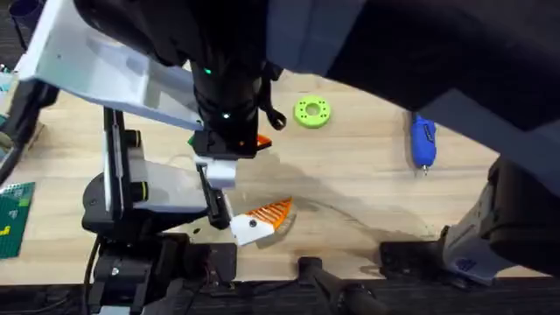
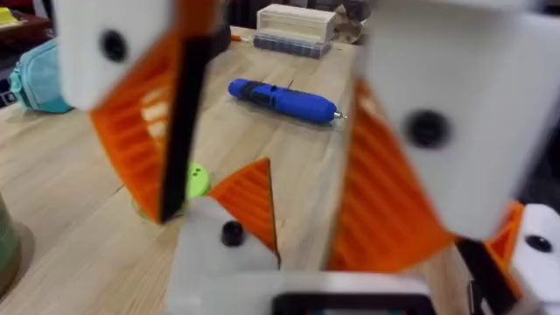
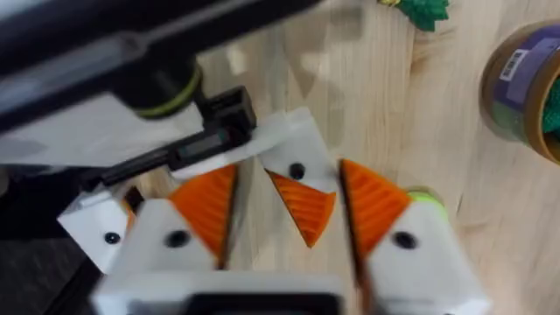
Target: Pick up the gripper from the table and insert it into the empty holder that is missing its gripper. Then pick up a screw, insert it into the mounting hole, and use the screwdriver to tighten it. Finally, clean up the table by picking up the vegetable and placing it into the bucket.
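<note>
Step in hand: seating the gripper [image 3: 306,208] in the holder [image 3: 293,150]. Judging from the wrist views the orange wedge already sits on the white mount at the end of the stand's [image 1: 118,214] black arm, near the table's front edge and left of centre. The dark dot on the mount could be the bare hole or a screw head; can't tell.

Your right gripper [image 3: 289,179] is open, holding nothing, with the wedge framed between its orange pads [image 3: 210,206]. Whether either pad touches the wedge, can't tell. Left gripper [image 2: 262,140] is spread wide and also empty, looking at the same mount from the other side.

Screwdriver [image 1: 423,140] lies flat, well apart to the right, untouched. Vegetable [image 3: 424,10] is on the table near the bucket [image 3: 525,79], not in it. Lime disc [image 1: 312,111] is not part of the task.

Next, probably: check the wedge is fully home, then back one arm off to fetch a screw. I can't pick one out here. Keep the other arm steadying the mount, and line the screw square to the hole; it's small and the black arm looks flexible.
</note>
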`<state>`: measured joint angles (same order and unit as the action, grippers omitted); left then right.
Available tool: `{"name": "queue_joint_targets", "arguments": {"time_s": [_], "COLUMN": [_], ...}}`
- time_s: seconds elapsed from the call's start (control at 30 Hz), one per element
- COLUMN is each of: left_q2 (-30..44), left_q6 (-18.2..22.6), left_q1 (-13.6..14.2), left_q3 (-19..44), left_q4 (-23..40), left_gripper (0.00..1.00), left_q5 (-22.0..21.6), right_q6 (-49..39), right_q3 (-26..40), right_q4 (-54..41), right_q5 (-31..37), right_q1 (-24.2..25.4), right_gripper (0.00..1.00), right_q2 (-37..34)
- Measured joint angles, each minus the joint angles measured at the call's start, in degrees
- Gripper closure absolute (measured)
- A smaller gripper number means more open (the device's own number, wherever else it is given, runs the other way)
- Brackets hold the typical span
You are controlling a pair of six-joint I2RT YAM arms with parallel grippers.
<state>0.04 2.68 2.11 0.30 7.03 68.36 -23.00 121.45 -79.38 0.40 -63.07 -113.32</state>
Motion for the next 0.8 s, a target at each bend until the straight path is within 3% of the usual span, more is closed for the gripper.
{"name": "queue_joint_targets", "arguments": {"time_s": [0.07, 0.1, 0.4, 0.8], "left_q2": [0.0, 0.0, 0.0, 0.0], "left_q6": [0.1, 0.2, 0.3, 0.3], "left_q1": [0.0, 0.0, 0.0, 0.0], "left_q3": [0.0, 0.0, 0.0, 0.0], "left_q4": [0.0, 0.0, 0.0, 0.0], "left_gripper": [0.019, 0.019, 0.019, 0.019], "left_q5": [0.0, 0.0, 0.0, 0.0], "right_q6": [-0.2, -0.2, -0.1, 1.4], "right_q3": [-0.2, -0.3, -0.5, -0.5], "right_q4": [-0.2, -0.1, 0.2, 2.8], "right_q5": [0.0, 0.0, -0.1, -0.1], "right_q1": [0.3, 0.6, 2.1, 7.9], "right_gripper": [0.146, 0.132, 0.125, 0.123], "right_q2": [0.1, 0.1, 2.2, 3.9]}}
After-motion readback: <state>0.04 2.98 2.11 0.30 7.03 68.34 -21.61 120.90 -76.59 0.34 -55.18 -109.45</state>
